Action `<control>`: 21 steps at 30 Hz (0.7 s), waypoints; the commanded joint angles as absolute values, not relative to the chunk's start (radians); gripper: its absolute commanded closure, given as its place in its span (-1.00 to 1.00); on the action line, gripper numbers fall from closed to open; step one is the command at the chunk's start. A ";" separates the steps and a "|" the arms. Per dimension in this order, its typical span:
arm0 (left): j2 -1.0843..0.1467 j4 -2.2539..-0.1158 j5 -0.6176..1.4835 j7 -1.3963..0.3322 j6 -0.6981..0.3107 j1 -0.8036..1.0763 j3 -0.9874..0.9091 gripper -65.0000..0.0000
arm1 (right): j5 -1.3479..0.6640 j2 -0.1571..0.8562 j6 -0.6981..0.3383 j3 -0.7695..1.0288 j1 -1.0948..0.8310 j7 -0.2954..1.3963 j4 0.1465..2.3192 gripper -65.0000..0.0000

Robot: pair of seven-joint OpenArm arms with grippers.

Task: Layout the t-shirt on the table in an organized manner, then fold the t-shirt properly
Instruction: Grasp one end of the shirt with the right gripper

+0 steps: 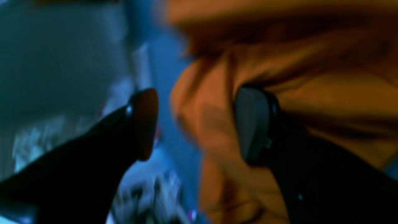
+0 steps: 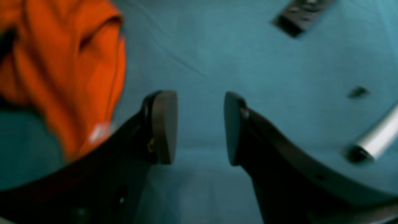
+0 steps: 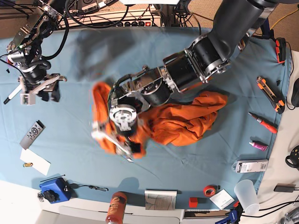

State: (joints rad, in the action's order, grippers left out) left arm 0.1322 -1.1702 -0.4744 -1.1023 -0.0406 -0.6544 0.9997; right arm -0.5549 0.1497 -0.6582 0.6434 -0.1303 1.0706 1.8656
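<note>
T-shirt point(image 3: 180, 121) lies crumpled mid-table point(image 3: 196, 172), not yet spread, one bunch trailing toward nine o'clock. Left gripper point(image 3: 114, 137) sits over that bunch, jaws partly open with cloth between them and nothing pinched, probably picking an edge to pull flat. Right gripper point(image 3: 39, 88) waits at ten o'clock, parted and empty, clear of the cloth.

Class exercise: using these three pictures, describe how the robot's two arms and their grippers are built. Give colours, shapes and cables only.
The left arm is thick, with black cylindrical segments joined by silver rings. The right arm is slimmer, black and silver, with black cables running along it. The left gripper and the right gripper each have two curved black fingers ending in flat, rounded dark grey pads.
</note>
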 commanded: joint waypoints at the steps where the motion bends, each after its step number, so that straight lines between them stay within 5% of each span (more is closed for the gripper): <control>1: 0.157 -1.187 -0.516 -1.151 0.013 -0.703 0.992 -0.19 | -0.597 0.164 -0.678 0.632 -0.119 1.066 1.884 0.23; 4: 0.157 -1.187 -0.532 -1.236 0.138 -0.743 0.954 -0.19 | -0.613 0.164 -0.685 0.582 -0.119 1.075 1.884 0.23; 10: 0.140 -1.243 -0.515 -1.264 0.159 -0.750 0.695 -0.19 | -0.612 0.163 -0.685 0.496 -0.118 1.047 1.884 0.23; 21: -0.129 -1.433 -0.078 -1.238 -0.041 -0.709 0.200 -0.19 | -0.556 0.163 -0.680 0.411 -0.122 1.116 1.884 0.23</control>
